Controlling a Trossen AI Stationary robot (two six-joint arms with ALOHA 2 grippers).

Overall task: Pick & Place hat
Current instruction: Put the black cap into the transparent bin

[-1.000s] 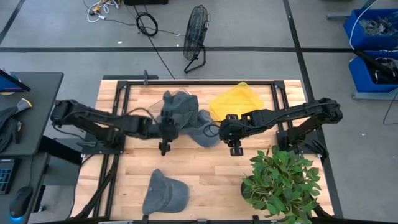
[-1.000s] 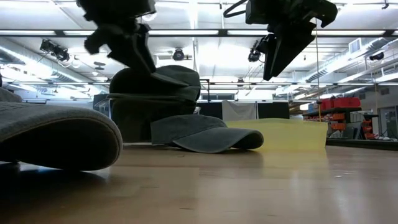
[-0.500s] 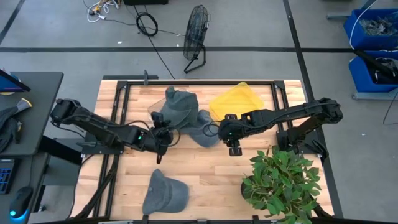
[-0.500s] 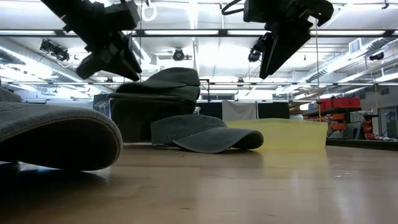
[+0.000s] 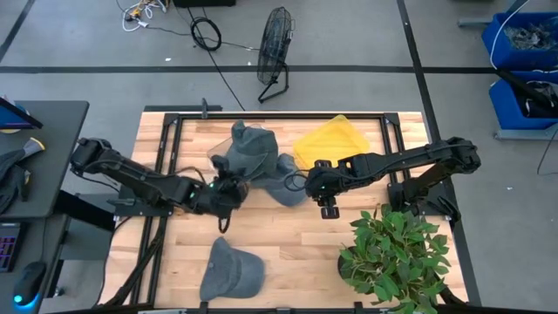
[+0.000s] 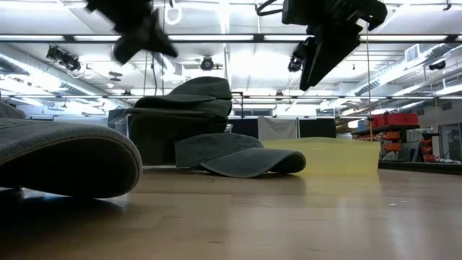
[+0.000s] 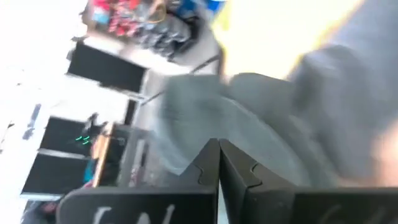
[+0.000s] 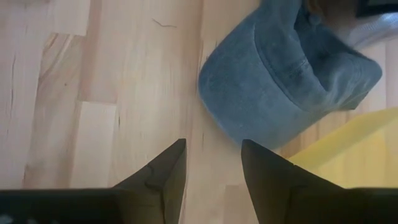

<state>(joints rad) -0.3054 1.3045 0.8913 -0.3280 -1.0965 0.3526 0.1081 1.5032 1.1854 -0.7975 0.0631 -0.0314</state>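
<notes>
Three grey hats show on the wooden counter in the high view. One hat lies alone toward 6 o'clock, near the front edge. A second hat sits on top of a clear box toward 12 o'clock, and a third hat lies flat just beside it at its 3 o'clock side, next to a yellow tray.

The left claw hangs above the counter at the 7 o'clock side of the raised hat, apart from it. In the left wrist view its two fingers are pressed together with nothing between them, and grey fabric fills the blurred scene beyond.

The right claw hovers above bare wood at the 4 o'clock side of the flat hat. In the right wrist view its fingers stand spread with only the counter between them; the flat hat lies just ahead, not touched.

A potted plant stands at the counter's 4 o'clock corner. A floor fan stands on the grey floor beyond the counter at 12 o'clock.
</notes>
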